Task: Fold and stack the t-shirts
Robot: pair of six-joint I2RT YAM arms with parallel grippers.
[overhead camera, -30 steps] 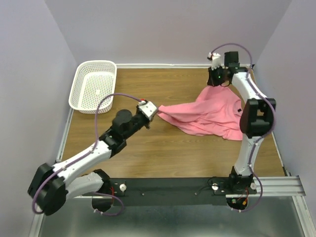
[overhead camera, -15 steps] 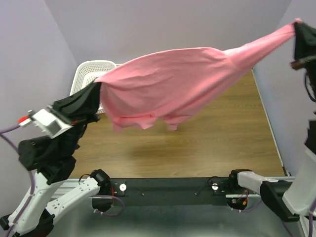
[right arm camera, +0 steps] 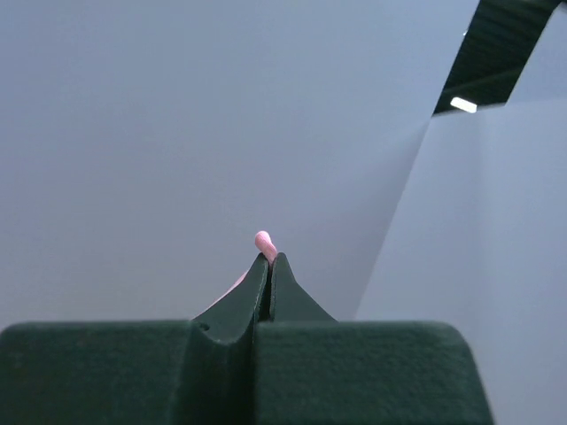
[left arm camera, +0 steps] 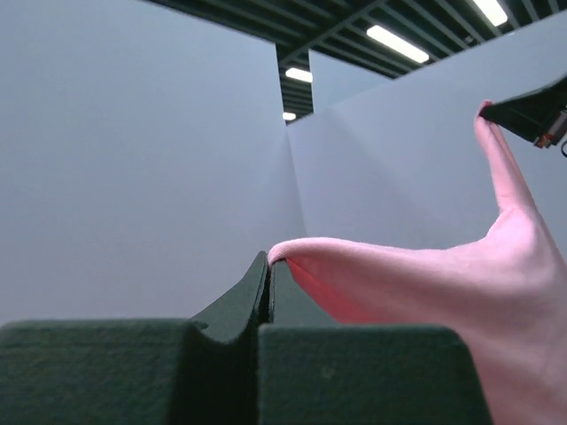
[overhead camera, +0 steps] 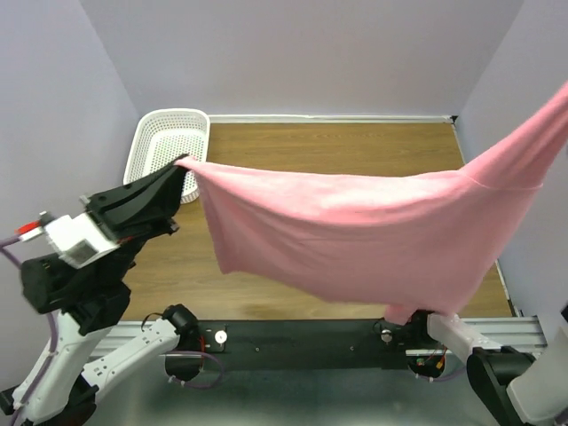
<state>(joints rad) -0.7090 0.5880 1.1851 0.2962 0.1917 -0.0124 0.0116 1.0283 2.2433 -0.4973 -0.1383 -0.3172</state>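
T-shirt (overhead camera: 373,240): salmon-pink, plain, off the table (overhead camera: 355,146) entirely. It is strung in the air between the two arms as one wide sheet. The top edge runs from the left side of the scene up to the right edge of the top view. The body sags below that line, with its lowest fold hanging over the black rail (overhead camera: 302,337) at the near right. A seam line shows near the high right end (likely a sleeve join, too smooth to be sure).

Left gripper (overhead camera: 184,165): raised at the left, fingers pinched together on one end of the shirt. In the left wrist view the dark fingertips meet and pink cloth comes out right at the tips, spreading away to the right.

Right gripper (right arm camera: 269,262): out of the top view. Its own camera shows the fingers pressed together with a small nub of pink fabric poking above the tips. The left wrist view catches it high at the far right, at the shirt's peak.

Basket (overhead camera: 164,146): white, perforated, far left corner of the table, partly behind the left gripper.
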